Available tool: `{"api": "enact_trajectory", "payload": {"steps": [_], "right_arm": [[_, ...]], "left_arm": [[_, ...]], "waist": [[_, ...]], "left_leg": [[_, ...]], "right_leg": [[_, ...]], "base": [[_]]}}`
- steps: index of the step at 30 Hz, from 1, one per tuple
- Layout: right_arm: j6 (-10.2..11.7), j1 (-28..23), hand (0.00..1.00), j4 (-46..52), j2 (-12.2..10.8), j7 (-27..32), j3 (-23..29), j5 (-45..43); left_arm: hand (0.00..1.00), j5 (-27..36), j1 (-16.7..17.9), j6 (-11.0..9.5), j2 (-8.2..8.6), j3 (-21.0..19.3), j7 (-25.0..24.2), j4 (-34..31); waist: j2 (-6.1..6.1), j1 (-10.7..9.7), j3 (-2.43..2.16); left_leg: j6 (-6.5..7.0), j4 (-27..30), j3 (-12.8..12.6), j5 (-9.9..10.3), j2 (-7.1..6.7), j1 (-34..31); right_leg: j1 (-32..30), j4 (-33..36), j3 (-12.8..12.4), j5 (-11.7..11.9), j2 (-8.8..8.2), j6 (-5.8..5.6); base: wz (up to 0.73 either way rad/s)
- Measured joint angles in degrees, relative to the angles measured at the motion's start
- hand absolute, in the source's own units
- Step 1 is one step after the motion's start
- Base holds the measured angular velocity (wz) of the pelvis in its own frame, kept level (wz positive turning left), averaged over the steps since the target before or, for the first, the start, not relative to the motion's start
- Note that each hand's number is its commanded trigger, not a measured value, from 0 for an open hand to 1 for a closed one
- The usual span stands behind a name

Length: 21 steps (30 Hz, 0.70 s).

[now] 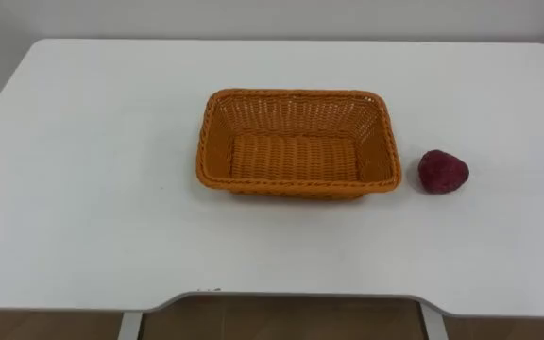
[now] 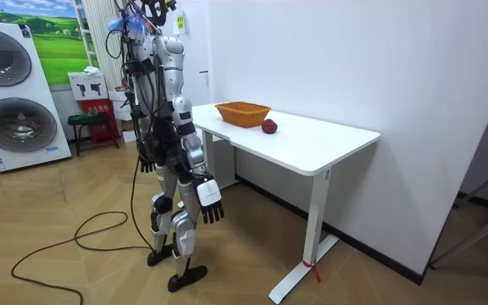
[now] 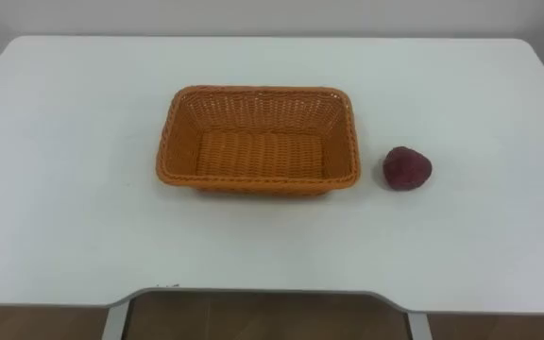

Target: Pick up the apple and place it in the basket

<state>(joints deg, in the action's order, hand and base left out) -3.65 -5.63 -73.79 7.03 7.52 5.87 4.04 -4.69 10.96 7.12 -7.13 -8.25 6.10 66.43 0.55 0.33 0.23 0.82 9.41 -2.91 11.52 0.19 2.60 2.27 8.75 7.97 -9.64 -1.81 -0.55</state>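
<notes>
Apple (image 1: 443, 172): dark red, matte, lumpy-round. It is placed directly on the table (image 1: 83, 189), just beside the basket's right short end but not touching it.

Basket (image 1: 296, 94): orange wicker with a tight weave, rectangular with rounded corners. The walls flare outward to a thicker braided rim. It is set near the table's middle, long side facing the robot, and nothing is seen inside.

Table: smooth white slab top with rounded corners and a curved cut-out at the near edge. In the room view it is carried on white metal legs and placed against a plain white wall.

The robot is seen upright on the wood-plank floor, at the table's side, with both arms hung down.

Right hand (image 2: 210, 196): hung beside the thigh with fingers loose and pointing down; nothing is held.

Left hand (image 2: 145, 161): seen small and dark at the hip, partly behind the body, so its state cannot be told.
</notes>
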Motion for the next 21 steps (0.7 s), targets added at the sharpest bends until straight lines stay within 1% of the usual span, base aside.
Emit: {"api": "enact_trajectory", "payload": {"steps": [2, 4, 7, 9, 11, 12, 13, 15, 16, 18, 19, 21], "right_arm": [[0.0, 0.0, 0.0, 0.0, 0.0, 0.0, 0.0, 0.0], [0.0, 0.0, 0.0, 0.0, 0.0, 0.0, 0.0, 0.0], [0.0, 0.0, 0.0, 0.0, 0.0, 0.4, -0.1, 1.1], [0.0, 0.0, 0.0, 0.0, 0.0, 1.0, -0.1, 4.3], [0.0, 0.0, 0.0, 0.0, 0.0, 1.5, 0.0, 7.3], [0.0, -0.2, 0.0, 0.0, -0.1, 1.9, 0.5, 9.7], [0.0, -0.2, 0.0, 0.0, -0.1, 1.9, 1.3, 10.7], [0.0, -0.2, 0.0, 0.0, -0.1, 2.5, 4.5, 15.0], [0.1, -0.2, 0.0, 0.1, -0.1, 2.8, 5.2, 16.3], [0.2, 0.1, 0.0, 0.4, 0.0, 4.1, 9.4, 22.9], [0.3, 0.1, 0.0, 0.6, 0.0, 4.4, 10.7, 24.4], [0.6, 0.6, 0.0, 1.7, 0.1, 6.4, 15.0, 32.3]], "left_arm": [[0.0, 0.0, 0.0, 0.0, 0.0, 0.0, 0.0, 0.0], [0.0, 0.0, 0.0, 0.0, 0.0, 0.0, 0.0, 0.0], [0.0, 0.0, -0.1, 0.0, 0.0, 0.0, 0.0, 0.0], [0.0, 0.0, -0.1, 0.0, 0.01, 0.0, 0.0, 0.0], [0.0, 0.0, -0.1, -0.1, 0.1, -0.2, 0.5, 0.0], [0.0, 0.0, -0.1, -0.1, 0.28, -1.0, 1.0, 0.0], [0.0, 0.0, -0.1, -0.2, 0.37, -1.5, 1.1, 0.0], [0.0, 0.0, -0.1, -1.3, 0.67, -4.1, 1.3, -0.1], [0.0, 0.0, -0.1, -1.5, 0.68, -4.4, 1.3, -0.1], [0.0, 0.0, 0.1, -2.1, 0.77, -5.6, 1.3, -0.1], [0.0, 0.0, 0.1, -2.2, 0.82, -6.1, 1.2, -0.1], [0.0, 0.6, 0.1, -2.6, 0.76, -7.3, 1.3, -0.2]], "waist": [[0.0, 0.0, 0.0], [0.1, 0.1, 0.09], [-0.07, 0.1, 0.02], [0.0, 0.2, 0.07], [0.01, 0.1, 0.0], [0.0, -0.1, -0.02], [0.03, -0.2, -0.03], [0.1, -0.2, -0.04], [0.2, -0.2, -0.05], [0.52, -0.2, -0.1], [0.58, -0.3, -0.13], [0.68, -0.7, -0.2]], "left_leg": [[0.0, 0.0, 0.0, 0.0, 0.0, 0.0], [0.0, 0.0, 0.0, 0.0, 0.01, -0.1], [0.0, -0.2, 0.0, 0.0, 0.04, -0.1], [0.0, -0.1, -0.1, 0.0, 0.04, -0.3], [0.0, 0.1, -0.1, 0.0, 0.04, -0.5], [-0.01, 0.1, 0.0, 0.0, 0.02, -0.6], [-0.01, 0.2, 0.0, 0.0, 0.01, -0.7], [-0.01, 0.3, 0.2, 0.0, 0.01, -0.9], [-0.01, 0.3, 0.2, 0.0, 0.01, -0.9], [-0.01, 0.3, 0.1, 0.0, -0.01, -0.3], [-0.01, 0.2, 0.0, 0.0, -0.01, -0.3], [0.0, 0.2, -0.2, 0.0, 0.03, 0.0]], "right_leg": [[0.0, 0.0, 0.0, 0.0, 0.0, 0.0], [0.0, 0.0, -0.1, 0.0, 0.01, 0.0], [-0.1, 0.0, -0.2, 0.0, 0.04, 0.0], [-0.3, 0.1, -0.2, 0.0, 0.04, 0.01], [-0.4, 0.1, -0.1, 0.0, 0.03, 0.01], [-0.4, 0.1, 0.1, 0.0, 0.02, 0.01], [-0.4, 0.1, 0.1, 0.0, 0.01, 0.01], [-0.5, 0.1, 0.1, 0.0, 0.01, 0.01], [-0.5, 0.1, 0.1, 0.0, 0.02, 0.01], [-0.3, 0.1, 0.0, 0.0, 0.01, 0.01], [-0.3, 0.2, 0.0, 0.0, 0.01, 0.0], [-0.1, 0.3, 0.0, 0.0, 0.01, 0.01]], "base": [[0.0], [0.0], [0.0], [0.0], [0.0], [0.04], [0.06], [0.02], [0.0], [0.0], [-0.03], [-0.05]]}}
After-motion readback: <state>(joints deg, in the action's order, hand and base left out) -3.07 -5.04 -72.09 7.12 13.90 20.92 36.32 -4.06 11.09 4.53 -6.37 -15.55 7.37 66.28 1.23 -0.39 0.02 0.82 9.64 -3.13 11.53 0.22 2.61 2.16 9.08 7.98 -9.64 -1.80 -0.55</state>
